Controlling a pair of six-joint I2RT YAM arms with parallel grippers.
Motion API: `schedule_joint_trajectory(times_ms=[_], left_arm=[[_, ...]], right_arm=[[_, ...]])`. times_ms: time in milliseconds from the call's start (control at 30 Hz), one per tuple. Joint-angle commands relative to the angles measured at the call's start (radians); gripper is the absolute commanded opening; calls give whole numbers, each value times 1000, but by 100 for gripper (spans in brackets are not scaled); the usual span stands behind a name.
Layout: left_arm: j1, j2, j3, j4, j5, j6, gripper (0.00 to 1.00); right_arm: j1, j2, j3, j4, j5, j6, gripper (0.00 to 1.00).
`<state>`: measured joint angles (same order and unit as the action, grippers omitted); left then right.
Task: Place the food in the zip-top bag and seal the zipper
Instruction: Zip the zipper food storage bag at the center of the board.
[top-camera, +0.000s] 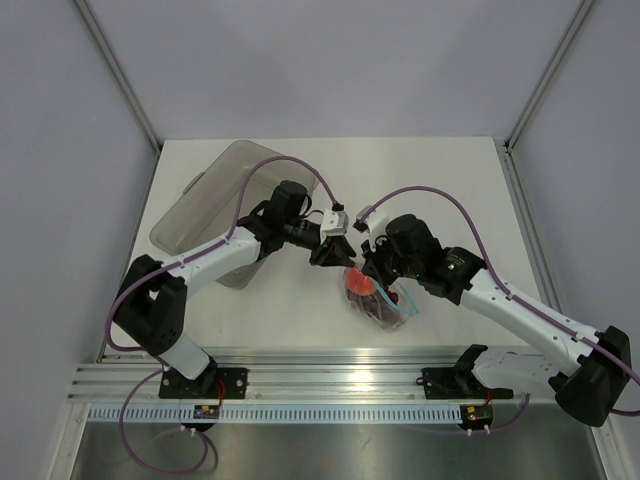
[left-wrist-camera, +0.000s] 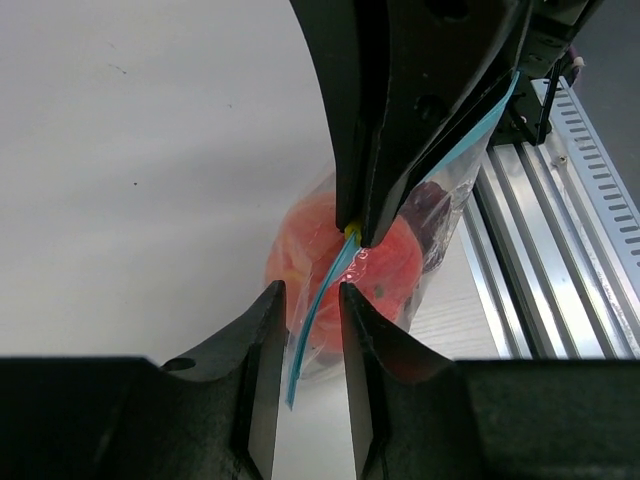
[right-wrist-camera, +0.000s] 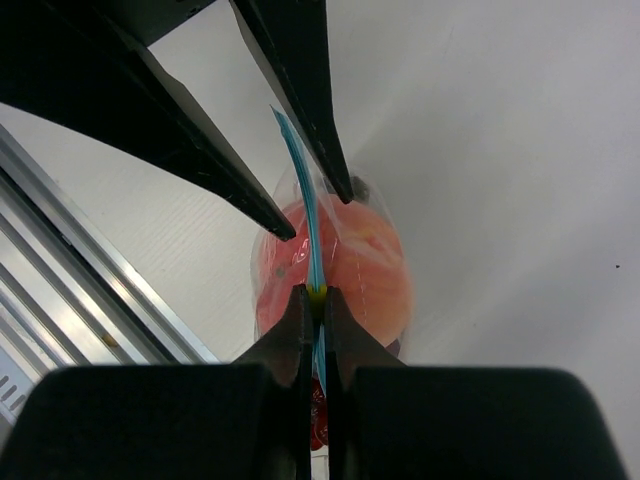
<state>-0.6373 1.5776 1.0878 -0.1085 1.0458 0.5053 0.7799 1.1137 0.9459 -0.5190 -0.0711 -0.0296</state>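
Observation:
The clear zip-top bag lies on the table between my grippers, with the orange-red peach and the dark grapes inside it. My right gripper is shut on the blue-teal zipper, at a small yellow piece on the strip, right above the peach. My left gripper is open. Its fingers straddle the free end of the zipper without touching it. In the left wrist view the right gripper pinches the strip above the peach and the grapes.
A large translucent grey tray lies at the back left, behind the left arm. An aluminium rail runs along the table's near edge, close to the bag. Grey walls enclose the table.

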Motion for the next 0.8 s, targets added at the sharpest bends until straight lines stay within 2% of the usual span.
schedule_joint_trajectory(times_ms=[0, 167, 267, 300, 400, 567, 633, 767], left_arm=[[-12, 25, 24, 17, 45, 9, 31], [-15, 38, 26, -2, 48, 13, 31], [-15, 36, 26, 12, 49, 6, 26], [-15, 33, 24, 16, 48, -2, 17], [-15, 30, 23, 30, 45, -8, 1], [-15, 12, 6, 79, 8, -59, 0], [-13, 12, 12, 101, -38, -183, 0], [-9, 13, -6, 159, -118, -275, 0]], right_arm=[[-1, -12, 34, 57, -12, -3, 0], [-1, -15, 36, 62, -13, -1, 0], [1, -17, 36, 63, -13, 0, 0], [1, -17, 37, 62, -13, 2, 0], [1, -17, 34, 63, -13, 3, 0], [1, -22, 30, 63, -13, 5, 0], [-1, -26, 24, 65, -12, 5, 0], [1, -49, 16, 54, 1, 3, 0]])
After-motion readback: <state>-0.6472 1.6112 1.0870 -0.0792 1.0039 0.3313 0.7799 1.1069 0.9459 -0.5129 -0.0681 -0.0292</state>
